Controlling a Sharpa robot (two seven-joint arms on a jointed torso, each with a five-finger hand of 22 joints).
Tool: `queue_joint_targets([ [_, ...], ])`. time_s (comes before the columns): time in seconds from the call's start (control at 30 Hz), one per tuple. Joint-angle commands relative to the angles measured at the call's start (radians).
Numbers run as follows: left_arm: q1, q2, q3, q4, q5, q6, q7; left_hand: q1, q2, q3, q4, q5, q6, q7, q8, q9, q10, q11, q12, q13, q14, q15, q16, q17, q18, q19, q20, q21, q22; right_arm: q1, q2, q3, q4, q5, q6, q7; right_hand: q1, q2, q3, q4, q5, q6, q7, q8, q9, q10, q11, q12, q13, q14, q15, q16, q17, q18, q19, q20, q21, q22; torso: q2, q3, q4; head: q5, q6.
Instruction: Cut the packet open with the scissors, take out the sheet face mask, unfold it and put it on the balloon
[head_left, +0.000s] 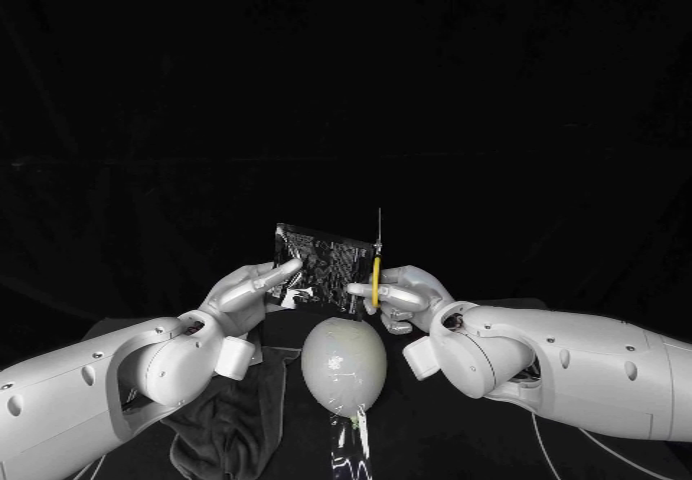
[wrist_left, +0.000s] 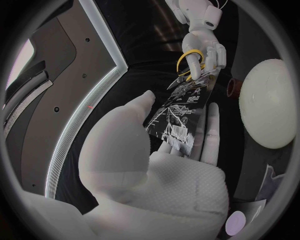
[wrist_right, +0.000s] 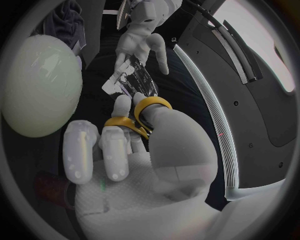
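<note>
The packet (head_left: 325, 258), one flat rectangle of glossy dark foil with pale print, stands upright in the air between the two hands, above the desk. The left hand (head_left: 253, 290), raised with the palm turned inward, pinches the packet's lower corner between thumb and fingers. The right hand (head_left: 408, 297) has fingers through the two yellow loops of one pair of scissors (head_left: 378, 272). Their thin blades point up just beside the packet's far edge; contact cannot be told. Below lies one smooth, pale, egg-shaped balloon (head_left: 343, 362), with one crumpled dark cloth (head_left: 231, 415) beside it.
</note>
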Motion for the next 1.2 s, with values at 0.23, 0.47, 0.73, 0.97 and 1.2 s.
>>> queue_joint_targets([
  [0.23, 0.001, 0.0, -0.001, -0.016, -0.063, 0.087, -0.11, 0.069, 0.025, -0.071, -0.001, -0.001, -0.012, 0.071, -0.011, -0.024, 0.025, -0.015, 0.012, 0.003, 0.012, -0.009, 0.007, 0.002, 0.016, 0.073, -0.015, 0.001, 0.001, 0.016, -0.011, 0.001, -0.015, -0.14, 0.078, -0.139, 0.014, 0.037, 0.12, -0.024, 0.003, -0.01, 0.0, 0.008, 0.012, 0.227, -0.124, 0.498, 0.004, 0.091, -0.005, 0.0, 0.2, 0.0, 0.0, -0.007, -0.006, 0.186, 0.0, 0.0, -0.0005, 0.024, -0.014],
  [0.47, 0.002, 0.002, -0.001, -0.043, -0.053, 0.155, -0.168, 0.105, 0.043, -0.113, 0.007, -0.001, 0.017, 0.004, -0.006, -0.041, 0.046, -0.029, 0.003, 0.0, 0.018, -0.017, 0.006, 0.001, 0.015, 0.075, -0.015, -0.041, -0.007, 0.032, -0.015, 0.0, -0.037, -0.179, 0.111, -0.171, 0.012, 0.035, 0.125, -0.027, 0.003, -0.01, 0.0, 0.009, 0.015, 0.228, -0.124, 0.501, 0.006, 0.091, -0.005, 0.001, 0.201, 0.0, 0.0, -0.007, -0.006, 0.187, 0.001, 0.0001, -0.0001, 0.031, -0.027],
  [0.73, 0.003, 0.007, -0.007, -0.055, -0.025, 0.224, -0.197, 0.125, 0.057, -0.154, 0.023, -0.001, 0.015, -0.028, -0.036, -0.068, 0.051, -0.031, -0.004, -0.001, 0.041, -0.021, 0.013, 0.002, 0.012, 0.04, 0.0, -0.094, -0.007, 0.041, -0.002, -0.001, -0.065, -0.205, 0.146, -0.192, 0.01, 0.034, 0.129, -0.029, 0.003, -0.011, 0.0, 0.009, 0.019, 0.228, -0.124, 0.501, 0.004, 0.091, -0.005, 0.001, 0.2, 0.0, 0.0, -0.007, -0.006, 0.186, 0.001, 0.0008, 0.0009, 0.043, -0.03],
  [0.97, 0.003, 0.016, -0.012, -0.068, 0.053, 0.278, -0.17, 0.151, 0.074, -0.183, 0.035, -0.001, 0.01, -0.044, -0.059, -0.086, 0.029, -0.03, -0.006, -0.001, 0.036, -0.02, 0.006, -0.001, 0.017, 0.103, -0.016, -0.083, -0.001, 0.043, 0.004, -0.002, -0.078, -0.219, 0.165, -0.202, 0.008, 0.033, 0.132, -0.031, 0.003, -0.011, 0.0, 0.01, 0.021, 0.228, -0.124, 0.504, 0.007, 0.091, -0.005, 0.001, 0.202, 0.001, -0.001, -0.007, -0.007, 0.186, 0.0, -0.0004, -0.0005, 0.048, -0.032],
  [1.2, 0.003, 0.033, -0.017, -0.084, 0.079, 0.283, -0.099, 0.167, 0.091, -0.227, 0.065, -0.002, 0.092, -0.058, -0.051, -0.096, 0.019, -0.028, -0.007, -0.001, -0.026, -0.004, -0.021, -0.017, -0.022, -0.143, 0.006, -0.208, -0.016, 0.044, 0.018, -0.005, -0.088, -0.227, 0.178, -0.214, 0.008, 0.033, 0.132, -0.031, 0.003, -0.011, 0.0, 0.01, 0.021, 0.228, -0.124, 0.504, 0.007, 0.091, -0.005, 0.001, 0.202, 0.001, -0.001, -0.007, -0.007, 0.186, 0.0, -0.0003, 0.0009, 0.051, -0.034],
])
